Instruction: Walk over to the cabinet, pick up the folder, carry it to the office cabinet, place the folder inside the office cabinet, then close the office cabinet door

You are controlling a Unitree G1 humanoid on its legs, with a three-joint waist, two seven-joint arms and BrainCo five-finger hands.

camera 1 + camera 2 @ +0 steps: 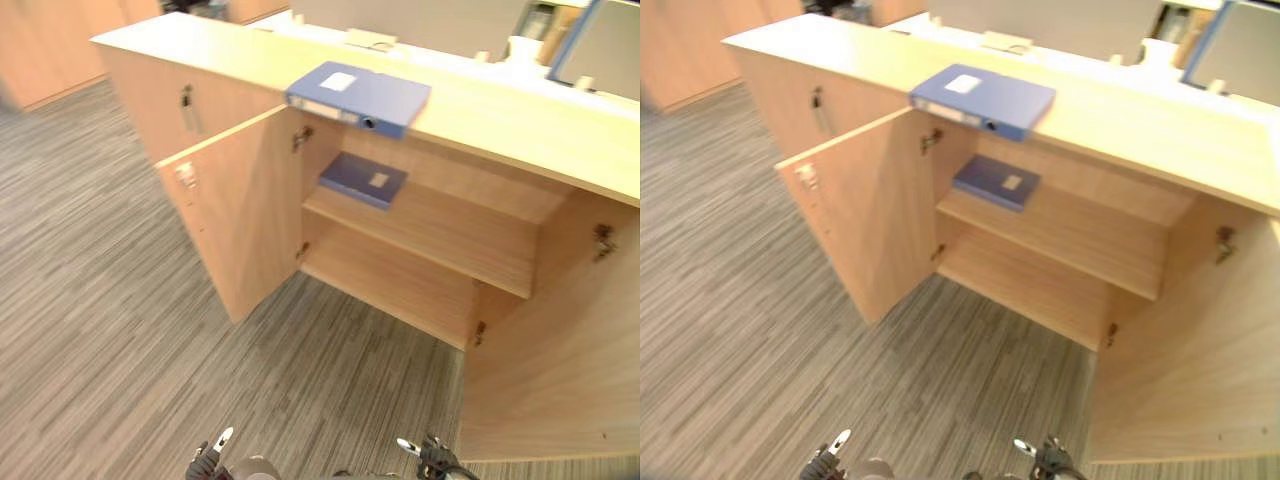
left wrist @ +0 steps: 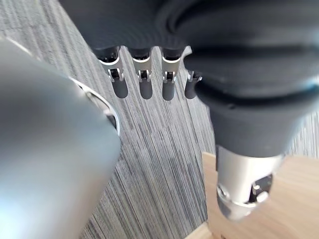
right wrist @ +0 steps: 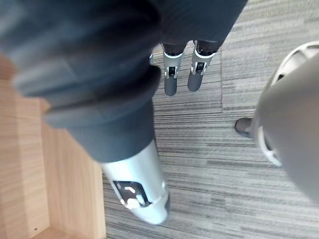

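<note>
Grey striped carpet (image 1: 100,300) spreads before a long, low wooden cabinet (image 1: 500,120) whose two doors stand wide open. The left door (image 1: 240,220) swings out towards the camera, and the right door (image 1: 560,340) angles out on the other side. Inside, a single shelf (image 1: 450,235) runs across the opening above the cabinet floor. A thick blue folder (image 1: 360,95) lies flat on the cabinet top, just above the open compartment, its spine facing forward and slightly overhanging the front edge. A thinner blue folder (image 1: 362,178) lies flat at the left end of the shelf. The robot's left hand (image 2: 144,82) hangs over the carpet with fingers straight and apart, holding nothing. Its right hand (image 3: 171,79) likewise hangs empty, fingers relaxed, beside the right door's edge, well apart from both folders.
</note>
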